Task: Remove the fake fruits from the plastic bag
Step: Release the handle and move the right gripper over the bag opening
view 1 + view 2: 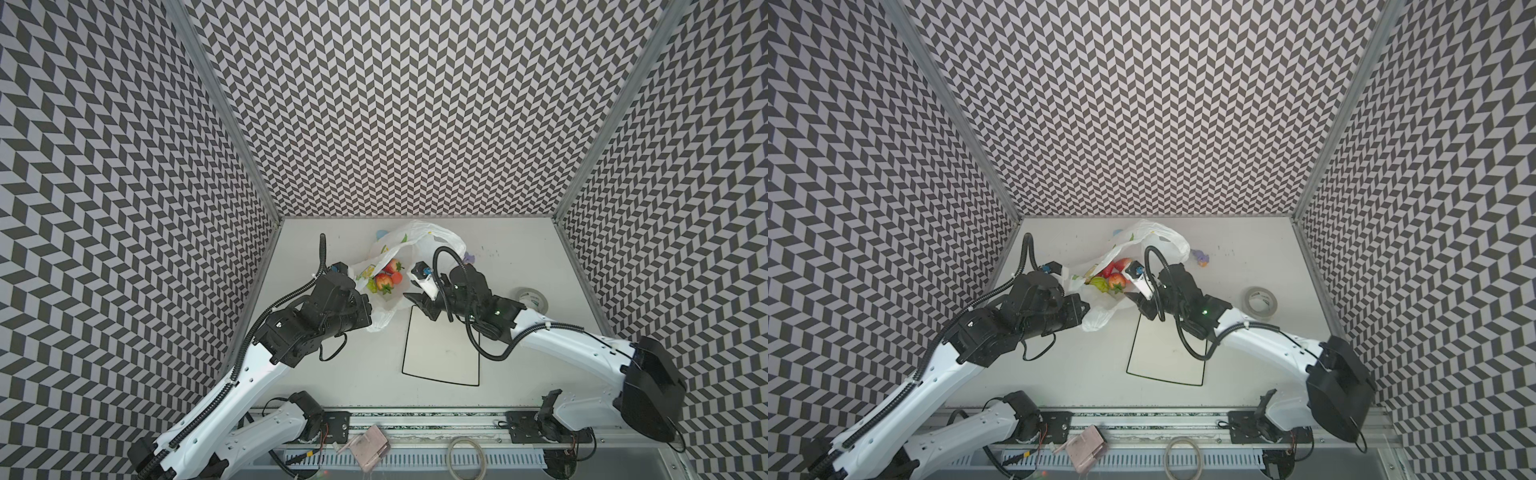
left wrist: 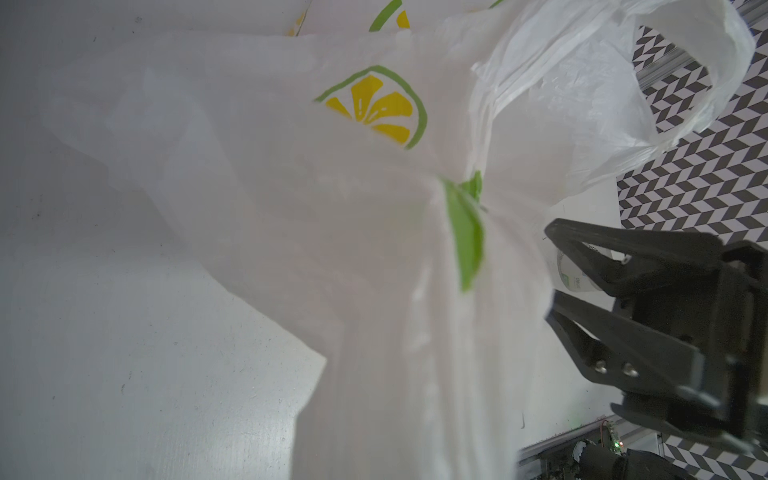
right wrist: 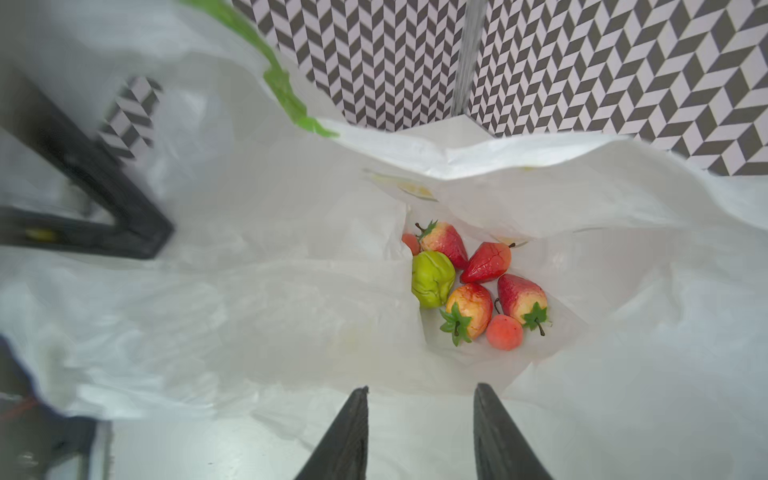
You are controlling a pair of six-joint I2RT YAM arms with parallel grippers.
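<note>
The plastic bag [image 1: 436, 240], white and printed with lemon slices and green leaves, lay crumpled on the far middle of the white table [image 1: 332, 374], its mouth gaping toward the near side. The fake fruits [image 1: 386, 280] sat clustered deep inside it. The right wrist view showed four red strawberries [image 3: 486, 262], a yellow-green pear-like fruit [image 3: 432, 278] and two small round orange-red ones [image 3: 504, 332], one of them half hidden behind a fold. The left gripper [image 1: 1084, 309] reached in from the left. Its jaws were clenched on the near-left edge of the bag, whose film rose straight up across the left wrist view [image 2: 291, 208]. The right gripper [image 1: 415, 303] hovered on the right, just beside the bag's opening and over the far edge of the white square black-rimmed plate [image 1: 440, 357]. Its fingers [image 3: 353, 419] stood apart with nothing between them, pointing toward the fruits but clear of them. The plate itself lay bare on the table, near of the bag. A small purple toy figure [image 1: 1201, 258] stood just right of the bag's far handle. A light blue rounded thing [image 1: 1118, 232] peeked out at the bag's far-left edge. A roll of grey tape [image 1: 533, 300] lay well to the right, near the side wall.
</note>
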